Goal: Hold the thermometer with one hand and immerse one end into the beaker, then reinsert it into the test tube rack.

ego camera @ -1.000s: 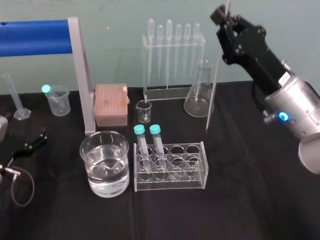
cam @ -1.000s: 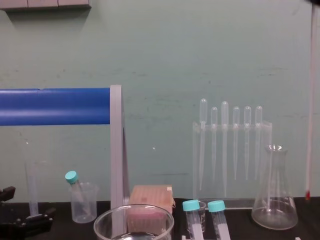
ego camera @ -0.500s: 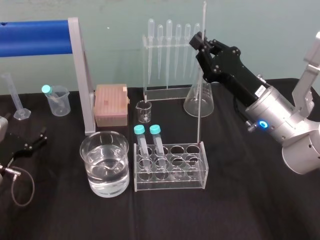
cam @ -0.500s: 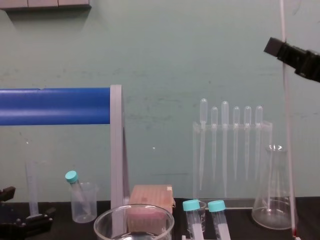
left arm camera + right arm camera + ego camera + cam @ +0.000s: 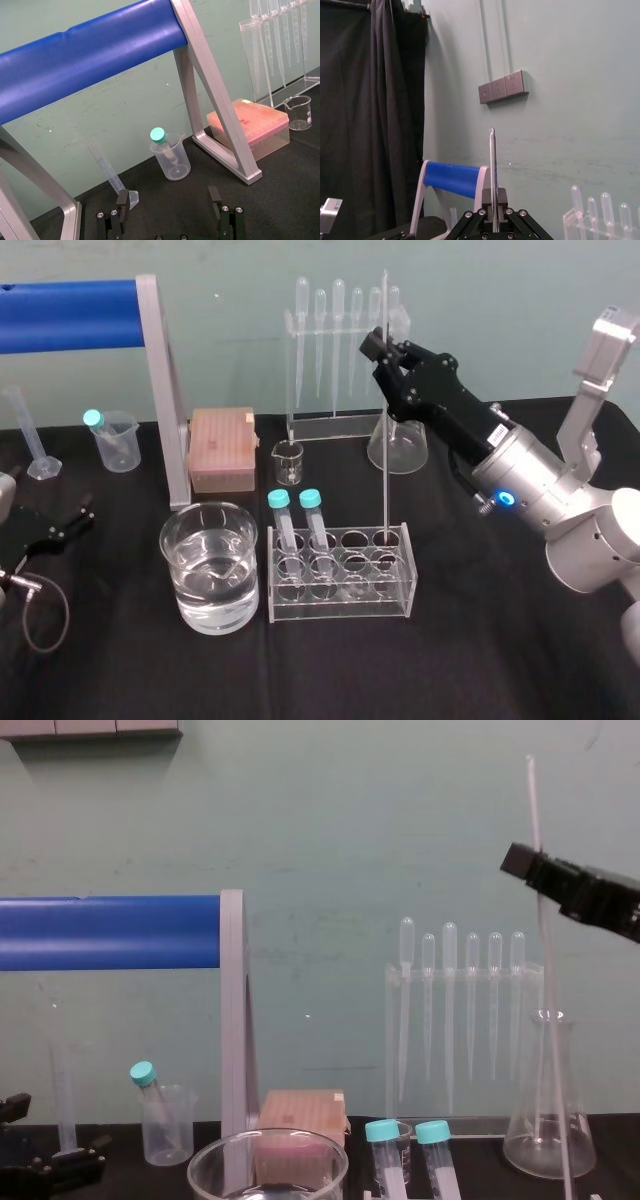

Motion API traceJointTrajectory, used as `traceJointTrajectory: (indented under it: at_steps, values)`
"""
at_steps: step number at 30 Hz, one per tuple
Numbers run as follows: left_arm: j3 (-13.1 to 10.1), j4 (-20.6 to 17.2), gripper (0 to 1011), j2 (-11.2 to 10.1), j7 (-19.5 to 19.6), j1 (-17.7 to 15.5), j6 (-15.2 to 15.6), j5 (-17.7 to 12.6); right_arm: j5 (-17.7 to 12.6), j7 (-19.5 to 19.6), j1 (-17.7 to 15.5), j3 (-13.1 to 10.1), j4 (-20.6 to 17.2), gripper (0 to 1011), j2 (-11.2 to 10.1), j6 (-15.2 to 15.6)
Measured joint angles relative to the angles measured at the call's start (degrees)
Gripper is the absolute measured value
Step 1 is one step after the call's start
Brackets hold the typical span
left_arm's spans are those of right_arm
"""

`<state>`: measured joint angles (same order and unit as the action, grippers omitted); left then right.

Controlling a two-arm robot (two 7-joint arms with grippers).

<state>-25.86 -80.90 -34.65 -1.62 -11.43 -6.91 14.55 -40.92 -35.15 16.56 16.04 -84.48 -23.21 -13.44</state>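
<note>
The beaker (image 5: 210, 565), part filled with clear liquid, stands nearest on the surface (image 5: 480, 640), with the rack (image 5: 340, 585) just beside it. The thermometer (image 5: 384, 440) stands upright with its lower end at the rack's back-right hole. The right hand (image 5: 383, 348) is clenched on it high up, well above the rack. The left hand (image 5: 168, 202) lies parked at the surface's left edge, fingers spread, holding nothing.

The risk, as I judge it, sits at that hole. A rod slightly off centre or leaning would press thin glass against the acrylic edge when pushed down, and could snap or shove the light rack. The grip is far from the tip (a long lever), so a small wrist tilt swings the tip wide. Let go too soon and the rod drops. A tall rod in a low rack may also lean towards the flask (image 5: 398, 445) behind.

The beaker is smooth, round, thick-rimmed glass. The rack is boxy clear acrylic with two rows of round holes, and two teal-capped tubes (image 5: 295, 525) stand at its left. The thermometer is slim, hard and probably slippery, the hand matt black. Farther back are the conical flask and bulb-topped pipettes (image 5: 345, 340).
</note>
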Motion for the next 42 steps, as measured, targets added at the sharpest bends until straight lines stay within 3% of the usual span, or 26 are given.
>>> traceJointTrajectory:
  at_steps: [16,42]
  values:
    - [0.00,0.00,1008,0.00,0.00,0.00,0.00,0.00,1.06,-1.72,2.85,2.08,6.26,57,1.12,0.49]
    - [0.00,0.00,1008,0.00,0.00,0.00,0.00,0.00,2.81,-0.40,2.12,3.23,6.90,57,0.07,2.89]
